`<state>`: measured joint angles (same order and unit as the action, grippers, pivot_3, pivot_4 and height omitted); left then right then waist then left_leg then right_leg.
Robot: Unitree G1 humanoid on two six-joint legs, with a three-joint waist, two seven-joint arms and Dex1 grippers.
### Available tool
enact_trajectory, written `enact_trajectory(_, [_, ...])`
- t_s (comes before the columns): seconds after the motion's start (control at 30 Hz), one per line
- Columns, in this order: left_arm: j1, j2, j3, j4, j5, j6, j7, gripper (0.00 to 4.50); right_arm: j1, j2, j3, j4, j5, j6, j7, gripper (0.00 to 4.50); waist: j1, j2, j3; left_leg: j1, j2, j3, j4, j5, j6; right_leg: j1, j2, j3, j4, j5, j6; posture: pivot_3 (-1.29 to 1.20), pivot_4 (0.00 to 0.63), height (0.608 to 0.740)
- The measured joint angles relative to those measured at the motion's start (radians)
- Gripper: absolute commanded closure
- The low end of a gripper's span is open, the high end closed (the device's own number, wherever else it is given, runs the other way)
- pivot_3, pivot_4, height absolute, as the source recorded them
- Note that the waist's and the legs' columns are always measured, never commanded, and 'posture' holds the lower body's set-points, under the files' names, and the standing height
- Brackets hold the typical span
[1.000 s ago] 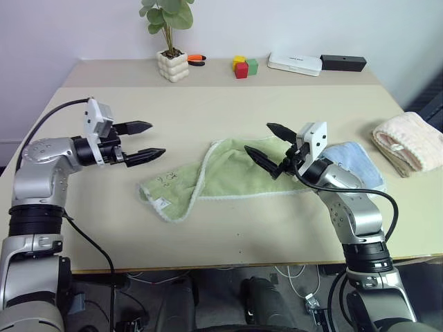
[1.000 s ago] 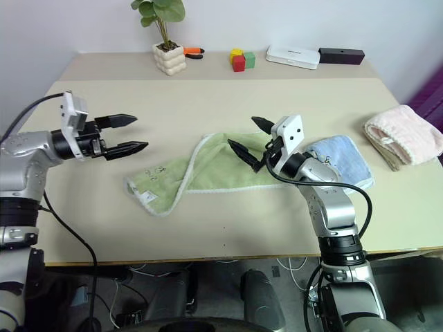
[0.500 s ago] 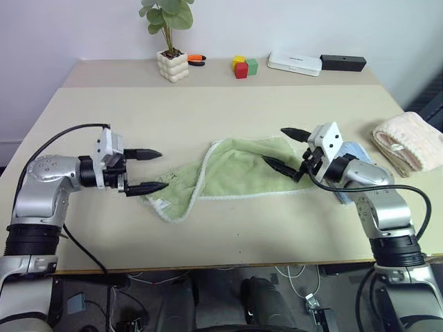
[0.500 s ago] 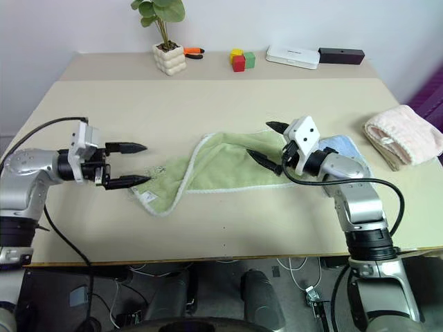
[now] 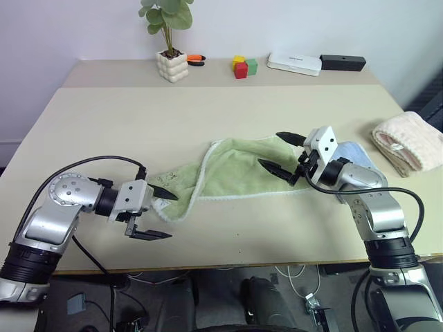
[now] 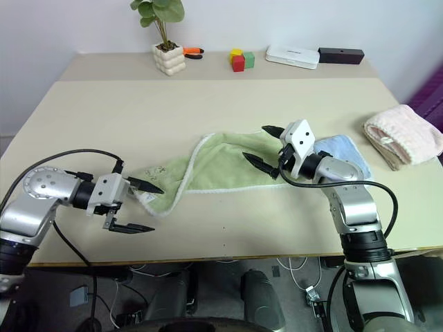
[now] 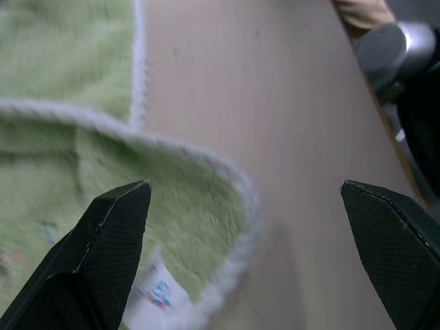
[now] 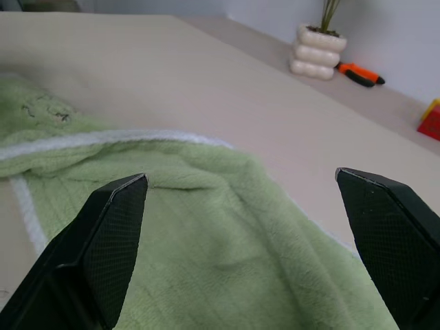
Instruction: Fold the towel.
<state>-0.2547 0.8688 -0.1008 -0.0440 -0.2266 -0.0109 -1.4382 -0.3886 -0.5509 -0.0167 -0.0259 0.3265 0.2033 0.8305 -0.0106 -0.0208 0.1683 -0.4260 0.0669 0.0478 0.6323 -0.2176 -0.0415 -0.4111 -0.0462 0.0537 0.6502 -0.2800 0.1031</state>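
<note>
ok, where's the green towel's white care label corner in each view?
Left eye: towel corner by the left gripper.
Right eye: same corner, table centre-left.
Left wrist: label beside one finger.
Right wrist: not seen; towel body only.
Shared landmark: white stitched edging.

The blue cloth (image 5: 356, 153) was mostly hidden behind the right gripper (image 5: 282, 153) and its arm, so its fold could not be told. The pink towel (image 5: 412, 142) was cut off by the picture's edge. The towel's (image 5: 235, 169) dark mark was too small to read.
</note>
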Motion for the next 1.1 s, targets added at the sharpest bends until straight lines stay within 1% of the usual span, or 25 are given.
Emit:
enact_trajectory(0.1, [0.013,-0.035,-0.028,0.043,0.059,-0.067,0.056,0.00,0.015,-0.004,-0.002,-0.034,0.001,0.010,-0.006,0.05,0.000,0.000,0.000,0.000,0.000,0.000,0.000,0.000,0.000,0.000,0.000,0.000,0.000,0.000,0.000,0.00,0.150,0.740])
enact_trajectory(0.23, [0.018,-0.067,-0.043,0.071,0.075,-0.099,0.096,0.00,0.030,-0.010,-0.002,-0.062,0.002,0.027,-0.017,0.05,-0.001,0.000,0.000,0.000,0.000,0.000,0.000,0.000,0.000,0.000,0.000,0.000,0.000,0.000,0.000,0.00,0.150,0.740])
enact_trajectory(0.27, [0.017,-0.074,-0.044,0.073,0.079,-0.107,0.105,0.24,0.033,-0.012,-0.002,-0.064,0.002,0.030,-0.019,0.02,0.001,0.001,0.000,0.000,0.000,0.000,0.000,0.000,0.000,0.001,0.000,0.000,0.000,0.000,0.000,0.00,0.150,0.740])
enact_trajectory(0.33, [0.013,-0.093,-0.050,0.084,0.086,-0.116,0.122,0.86,0.036,-0.015,-0.002,-0.072,0.002,0.034,-0.021,0.00,0.002,0.001,-0.001,0.001,0.000,0.000,0.001,0.000,0.000,0.001,0.000,0.000,0.000,0.000,0.000,0.00,0.150,0.740])
enact_trajectory(0.5, [-0.011,-0.120,-0.080,0.112,0.092,-0.122,0.144,3.31,0.036,-0.015,-0.002,-0.090,0.002,0.037,-0.026,0.00,0.003,0.002,-0.001,0.002,0.000,0.000,0.002,0.000,0.000,0.003,0.000,0.000,0.000,0.000,0.000,0.00,0.150,0.740])
enact_trajectory(0.57, [-0.021,-0.126,-0.082,0.121,0.092,-0.105,0.154,4.39,0.036,-0.014,-0.002,-0.090,0.001,0.037,-0.030,0.00,0.002,0.002,-0.001,0.002,0.000,0.000,0.003,0.000,0.000,0.003,0.000,0.000,0.000,0.000,0.000,0.00,0.150,0.740])
enact_trajectory(0.63, [-0.026,-0.124,-0.076,0.119,0.071,-0.073,0.151,4.45,0.031,-0.014,0.001,-0.078,-0.012,0.022,-0.040,0.00,-0.001,0.002,-0.001,0.002,0.000,0.000,0.002,0.000,0.000,0.003,0.000,0.000,0.000,0.000,0.000,0.00,0.150,0.740])
enact_trajectory(0.7, [-0.019,-0.118,-0.066,0.096,0.005,0.000,0.122,4.45,0.011,-0.013,0.005,-0.032,-0.060,-0.021,-0.066,0.00,-0.003,0.002,-0.001,0.001,0.000,0.000,0.002,0.000,0.000,0.002,0.000,0.000,0.000,0.000,0.001,0.00,0.150,0.740])
enact_trajectory(0.77, [-0.002,-0.099,-0.040,0.030,-0.084,0.096,0.090,4.45,-0.037,-0.002,0.007,0.041,-0.104,-0.040,-0.113,0.00,-0.008,0.001,-0.001,0.001,0.000,0.000,0.002,0.000,0.000,0.001,0.000,0.000,0.001,0.001,0.001,0.00,0.150,0.740])
enact_trajectory(0.87, [0.026,-0.039,0.021,-0.067,-0.203,0.217,0.061,4.45,-0.133,0.025,0.006,0.143,-0.152,-0.048,-0.182,0.00,-0.011,0.002,-0.001,0.001,0.000,0.000,0.000,0.000,0.000,0.000,0.001,0.000,0.002,0.001,0.003,0.00,0.150,0.740])
enact_trajectory(0.97, [0.095,0.015,0.098,-0.132,-0.284,0.300,0.049,4.45,-0.208,0.048,0.001,0.252,-0.172,-0.055,-0.230,0.00,-0.011,0.002,0.000,0.001,0.000,0.000,-0.001,0.000,0.000,0.000,0.001,0.000,0.001,0.001,0.002,0.00,0.150,0.740])
enact_trajectory(1.1, [0.214,0.027,0.167,-0.191,-0.318,0.319,0.058,4.45,-0.306,0.080,-0.006,0.436,-0.175,-0.036,-0.266,0.00,-0.010,0.002,0.000,0.001,0.000,0.001,-0.001,0.000,0.000,-0.001,0.000,0.001,0.001,0.000,0.000,0.00,0.150,0.740])
